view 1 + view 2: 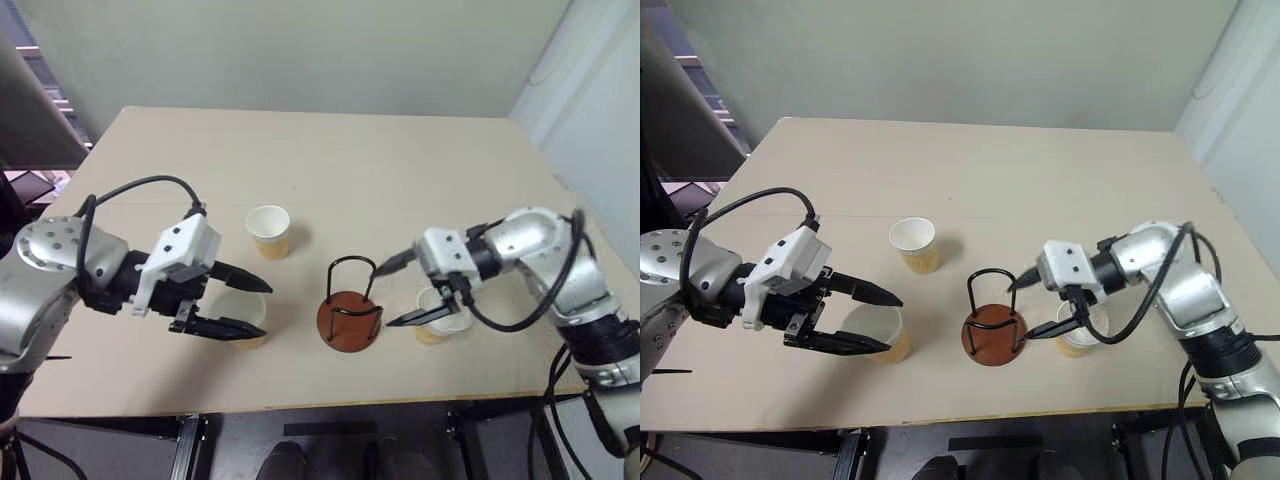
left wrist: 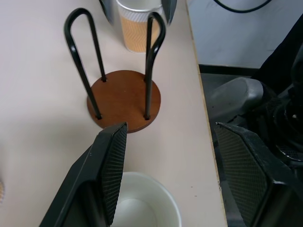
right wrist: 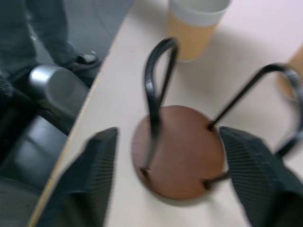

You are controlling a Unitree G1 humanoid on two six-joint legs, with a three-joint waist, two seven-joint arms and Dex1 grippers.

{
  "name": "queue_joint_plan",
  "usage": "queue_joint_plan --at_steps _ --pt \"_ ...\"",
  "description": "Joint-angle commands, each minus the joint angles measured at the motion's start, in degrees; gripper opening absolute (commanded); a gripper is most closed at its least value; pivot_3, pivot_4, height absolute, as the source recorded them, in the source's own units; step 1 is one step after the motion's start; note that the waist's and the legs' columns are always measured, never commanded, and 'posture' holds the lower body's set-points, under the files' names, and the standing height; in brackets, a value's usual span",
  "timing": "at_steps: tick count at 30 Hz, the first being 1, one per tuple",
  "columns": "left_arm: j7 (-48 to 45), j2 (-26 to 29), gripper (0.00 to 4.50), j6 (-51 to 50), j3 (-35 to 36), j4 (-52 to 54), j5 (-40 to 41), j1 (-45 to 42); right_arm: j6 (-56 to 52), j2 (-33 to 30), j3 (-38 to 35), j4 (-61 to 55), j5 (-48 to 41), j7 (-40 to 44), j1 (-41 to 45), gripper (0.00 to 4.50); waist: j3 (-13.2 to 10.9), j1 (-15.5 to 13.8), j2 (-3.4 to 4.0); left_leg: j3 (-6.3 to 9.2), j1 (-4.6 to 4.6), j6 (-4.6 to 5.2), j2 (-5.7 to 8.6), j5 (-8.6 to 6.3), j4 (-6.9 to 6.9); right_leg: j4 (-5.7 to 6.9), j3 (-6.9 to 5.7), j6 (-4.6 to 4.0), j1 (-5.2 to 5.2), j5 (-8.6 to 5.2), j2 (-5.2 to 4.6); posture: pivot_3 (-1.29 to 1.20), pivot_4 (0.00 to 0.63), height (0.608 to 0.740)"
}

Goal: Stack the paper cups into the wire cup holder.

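My right claw (image 1: 405,292) stands spread wide and holds nothing, its fingers reaching past the cup (image 1: 440,322) that sits on the table (image 1: 400,160) just to the right of the wire holder (image 1: 350,312). My left claw (image 1: 240,303) is spread too, hovering over the cup (image 1: 245,318) to the holder's left, one finger above its mouth and one nearer the table edge, gripping nothing yet. A third cup (image 1: 268,231) stands upright farther back, well apart from both hands. The holder is still empty, so I judge the first cup has yet to go in. To do this well I should close gently on the wall just below the rim, since thin paper will likely buckle under a hard squeeze, then lift straight and lower the cup narrow end first between the loops. The cups are tapered, tan outside, white inside, with a rolled white rim. The holder is a flat, round, reddish-brown disc with thin, smooth black wire arches; the table is pale and matte.
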State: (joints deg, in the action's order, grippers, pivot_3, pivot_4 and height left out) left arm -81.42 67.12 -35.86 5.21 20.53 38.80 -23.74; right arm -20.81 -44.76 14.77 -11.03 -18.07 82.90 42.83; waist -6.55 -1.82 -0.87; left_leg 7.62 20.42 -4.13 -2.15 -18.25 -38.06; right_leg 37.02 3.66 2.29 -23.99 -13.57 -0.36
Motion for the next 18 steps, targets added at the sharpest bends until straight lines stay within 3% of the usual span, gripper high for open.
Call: queue_joint_plan --at_steps 1,5,9,12,18 --pt "-1.4 -0.6 3.16 1.3 -0.7 0.1 0.0 -1.5 -2.5 -5.7 -6.7 -6.0 -2.0 -0.8 1.4 4.44 0.0 -0.1 0.0 0.0 0.02 0.0 0.0 0.0 0.0 -0.01 0.0 0.0 0.0 0.0 -0.02 0.0 0.15 0.74" --pt "-2.2 -1.1 3.16 2.1 -1.3 -0.7 -0.6 -1.9 -8.4 -17.0 -13.3 -11.0 -5.0 1.5 -5.8 4.44 0.0 -0.7 -0.02 0.03 0.1 0.03 0.0 -0.02 0.02 -0.05 -0.01 -0.03 0.03 -0.02 -0.05 0.0 0.15 0.74" --pt "-2.2 -1.7 3.16 3.2 -1.9 -1.7 -1.7 -1.9 -10.3 -22.6 -18.9 -11.5 -5.0 -0.2 -16.3 4.44 0.0 -0.8 -0.02 -0.07 0.06 0.03 0.01 -0.02 0.03 -0.09 0.11 -0.03 0.06 -0.02 -0.07 0.0 0.15 0.74" --pt "-1.6 -2.5 3.16 3.3 -1.8 -2.2 -2.1 -2.2 -10.3 -23.4 -19.8 -13.4 -4.6 -2.3 -22.1 4.44 0.0 -0.7 -0.02 -0.15 -0.09 0.04 0.01 -0.02 0.02 -0.04 0.19 -0.04 0.09 -0.03 -0.06 0.0 0.15 0.74" --pt "0.4 -2.8 3.16 2.9 -0.7 -2.2 -3.2 -1.3 -11.0 -21.8 -18.0 -16.7 -5.6 -5.8 -24.6 4.44 0.0 0.2 0.01 -0.2 -0.32 0.07 0.06 -0.03 0.02 0.06 0.35 -0.01 0.14 -0.01 0.14 0.0 0.15 0.74"
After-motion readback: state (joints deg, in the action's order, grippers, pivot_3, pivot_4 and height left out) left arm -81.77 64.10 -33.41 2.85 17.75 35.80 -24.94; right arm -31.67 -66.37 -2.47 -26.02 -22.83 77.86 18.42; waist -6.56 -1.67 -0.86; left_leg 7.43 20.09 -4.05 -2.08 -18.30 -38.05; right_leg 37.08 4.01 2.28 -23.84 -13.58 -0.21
